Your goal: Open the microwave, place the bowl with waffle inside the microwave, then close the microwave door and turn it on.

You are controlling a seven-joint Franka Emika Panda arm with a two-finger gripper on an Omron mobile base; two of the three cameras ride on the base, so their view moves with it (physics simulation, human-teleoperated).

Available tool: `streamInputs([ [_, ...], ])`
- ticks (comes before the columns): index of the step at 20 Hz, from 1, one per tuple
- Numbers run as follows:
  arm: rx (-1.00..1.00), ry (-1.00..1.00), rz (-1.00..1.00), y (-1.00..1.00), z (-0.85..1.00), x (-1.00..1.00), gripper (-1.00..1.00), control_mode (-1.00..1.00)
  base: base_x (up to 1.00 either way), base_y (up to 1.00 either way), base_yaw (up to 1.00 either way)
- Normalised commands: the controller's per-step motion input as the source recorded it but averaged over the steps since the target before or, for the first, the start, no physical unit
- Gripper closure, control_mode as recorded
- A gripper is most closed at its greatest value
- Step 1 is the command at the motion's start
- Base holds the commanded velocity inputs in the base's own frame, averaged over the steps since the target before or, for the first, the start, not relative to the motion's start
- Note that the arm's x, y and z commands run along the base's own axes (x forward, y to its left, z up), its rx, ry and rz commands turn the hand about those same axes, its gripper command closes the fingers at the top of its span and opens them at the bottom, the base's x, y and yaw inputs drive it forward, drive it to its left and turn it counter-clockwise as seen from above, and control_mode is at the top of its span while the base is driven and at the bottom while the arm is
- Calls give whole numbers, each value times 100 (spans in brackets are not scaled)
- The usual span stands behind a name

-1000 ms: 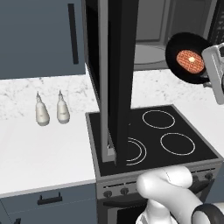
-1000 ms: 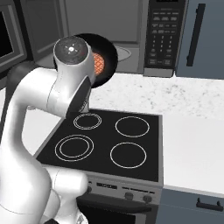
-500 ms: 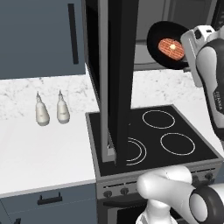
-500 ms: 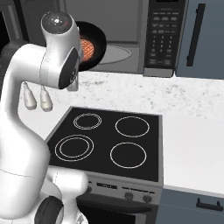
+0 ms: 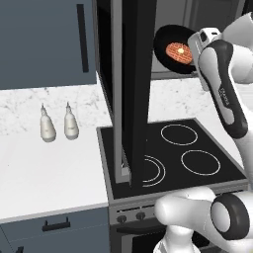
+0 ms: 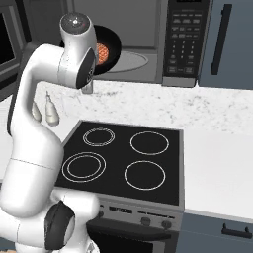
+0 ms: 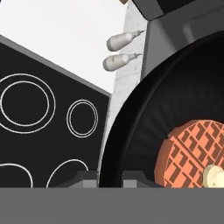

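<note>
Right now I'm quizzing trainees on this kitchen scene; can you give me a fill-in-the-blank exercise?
1. The gripper is shut on the rim of the ____.
2. The food in the bowl is a ____.
3. The microwave door stands ____.
4. The cooktop shows ____ rings.

Missing words: bowl; waffle; open; four

Flat black four-ring cooktop (image 5: 173,155) set into a white speckled marble counter (image 5: 44,163). Two small pale grey bottles with thin pointed tips (image 5: 58,123) upright, side by side, on the counter left of the cooktop. Blue-grey cabinet door with long black handle (image 6: 221,39) above. Grey oven front with round knobs (image 6: 143,217) below.
</note>
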Motion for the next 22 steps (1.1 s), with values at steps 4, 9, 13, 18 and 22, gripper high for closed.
streamInputs([
  [4, 0, 0, 0, 9, 0, 68, 100, -100, 0, 0, 0],
  [9, 0, 1, 0, 17, 0, 65, 100, -100, 0, 0, 0],
  [13, 0, 2, 0, 7, -17, 66, 100, -100, 0, 0, 0],
  [18, -2, 0, 0, 3, -32, 52, 100, -100, 0, 0, 0],
  [22, 0, 1, 0, 0, 1, 54, 100, -100, 0, 0, 0],
])
